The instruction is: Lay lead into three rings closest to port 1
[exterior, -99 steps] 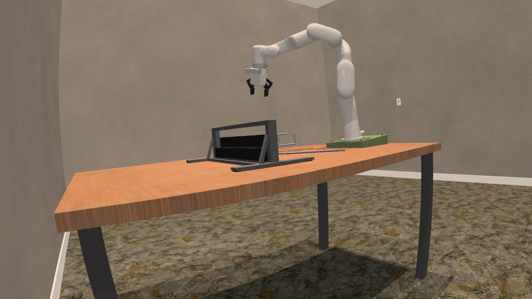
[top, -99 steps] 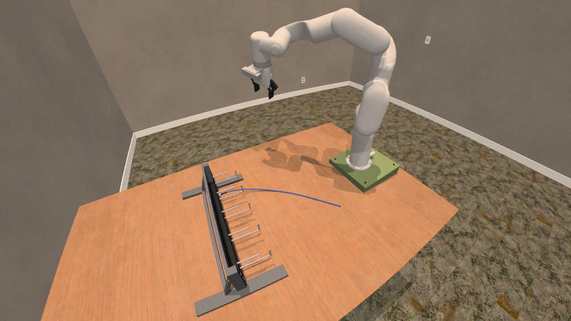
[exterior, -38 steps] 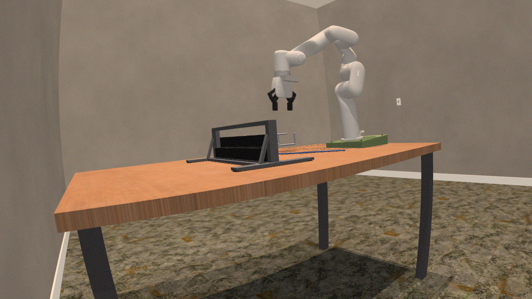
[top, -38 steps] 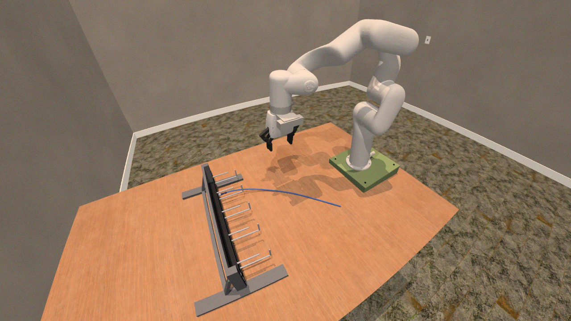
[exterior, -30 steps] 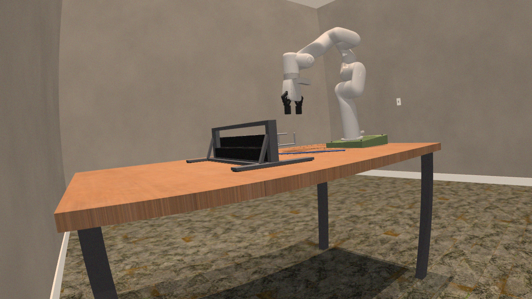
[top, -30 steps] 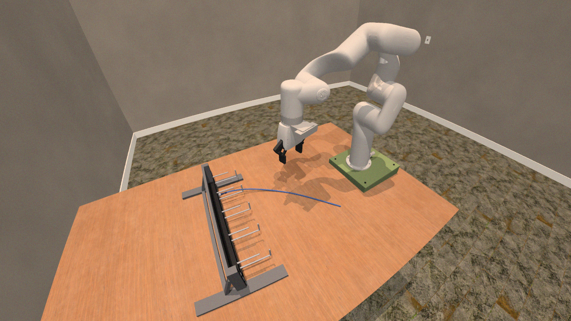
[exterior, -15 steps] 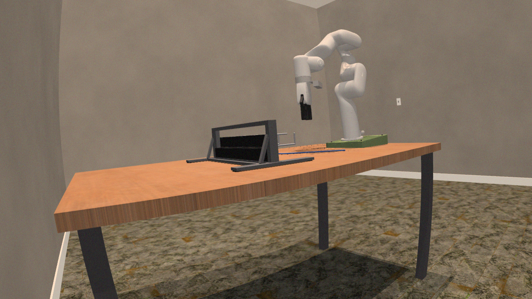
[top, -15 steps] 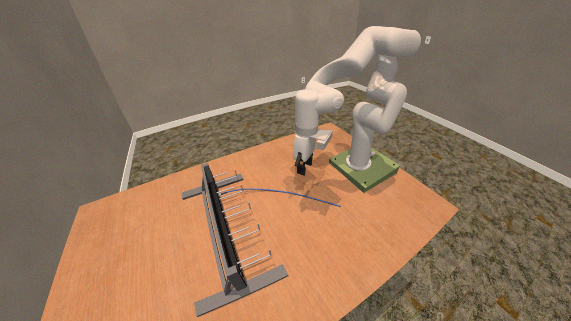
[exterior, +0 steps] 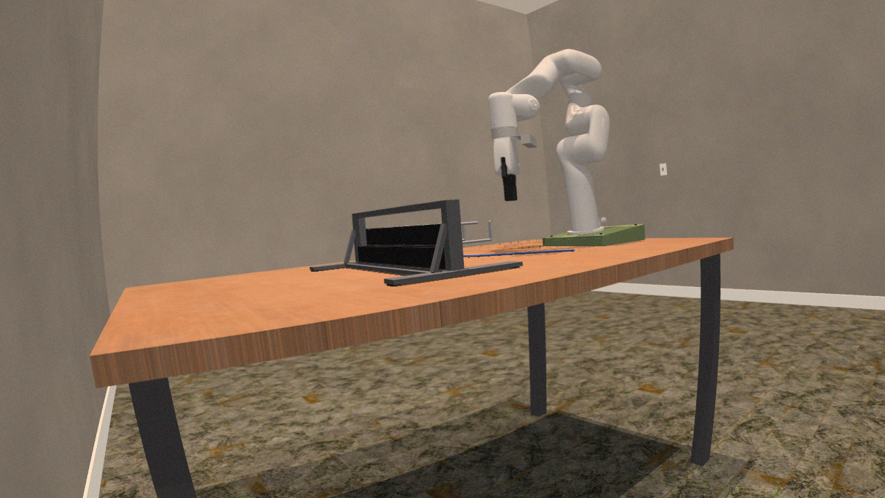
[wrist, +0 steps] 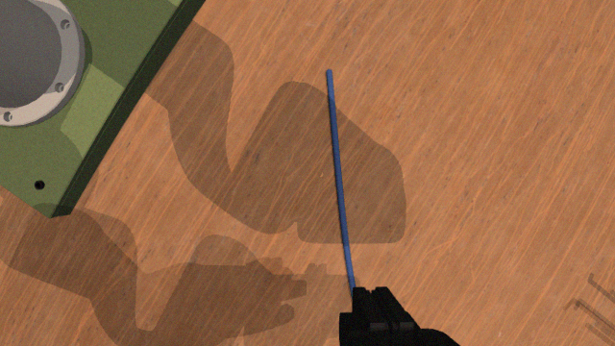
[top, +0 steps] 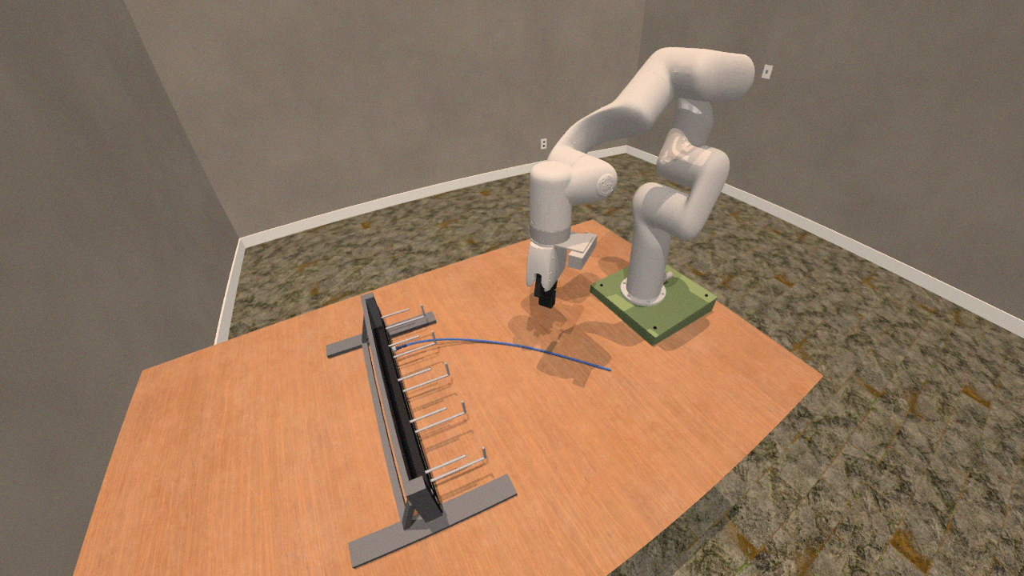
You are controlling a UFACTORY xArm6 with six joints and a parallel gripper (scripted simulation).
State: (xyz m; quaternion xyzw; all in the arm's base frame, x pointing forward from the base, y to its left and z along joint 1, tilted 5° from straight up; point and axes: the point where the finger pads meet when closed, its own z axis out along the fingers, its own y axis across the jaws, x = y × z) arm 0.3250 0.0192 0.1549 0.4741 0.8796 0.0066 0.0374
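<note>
The blue lead (top: 501,346) runs from a port near the far end of the grey rack (top: 401,401) across the table to a free end near the robot base. It lies flat on the table in the side view (exterior: 519,252) and in the wrist view (wrist: 338,183). Steel rings on rods (top: 464,410) stick out of the rack above the ports; none holds the lead. My gripper (top: 546,294) (exterior: 509,185) (wrist: 368,316) is shut and empty. It hangs well above the table, over the lead's free part, not touching it.
The green base plate (top: 653,301) of the arm stands on the table to the right of the gripper. The rack stands upright on two flat feet (top: 433,519). The table's edge runs straight at the front right.
</note>
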